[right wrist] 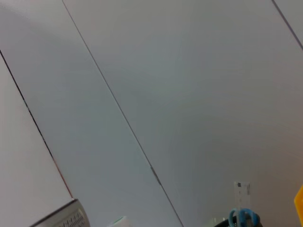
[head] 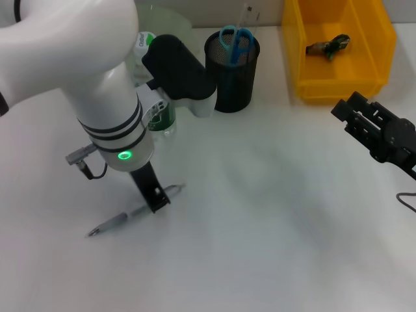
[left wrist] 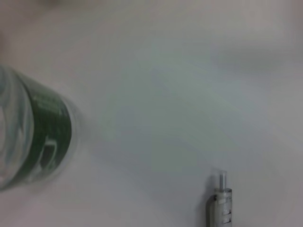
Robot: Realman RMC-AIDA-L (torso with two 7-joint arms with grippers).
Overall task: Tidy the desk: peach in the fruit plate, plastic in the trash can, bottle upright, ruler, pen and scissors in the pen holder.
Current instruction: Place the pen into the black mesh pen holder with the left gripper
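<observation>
- Two arms show in the head view; the left arm reaches down over the white bench [head: 273,221], its wrist pointing steeply downward with a green light lit on the cuff.
- Its left hand [head: 155,195] is at the bench surface, a dark finger [head: 151,186] touching down right at the pen [head: 133,212]; whether the hand is spread or clenched cannot be told.
- That silver pen lies flat on the bench, running diagonally beneath the finger; the left wrist view shows one end of it.
- Just behind the left arm stands the bottle [head: 159,117], upright, with a green label and partly hidden by the arm.
- Next to the bottle stands the black mesh pen holder [head: 232,75], upright, with the blue-handled scissors [head: 235,43] and a clear ruler [head: 247,16] standing in it.
- Farther toward the right side is a yellow bin [head: 338,49] holding a dark crumpled item [head: 328,46].
- At the right edge the right hand [head: 344,109] hangs above the bench, well apart from everything; its fingers' state cannot be told.
</observation>
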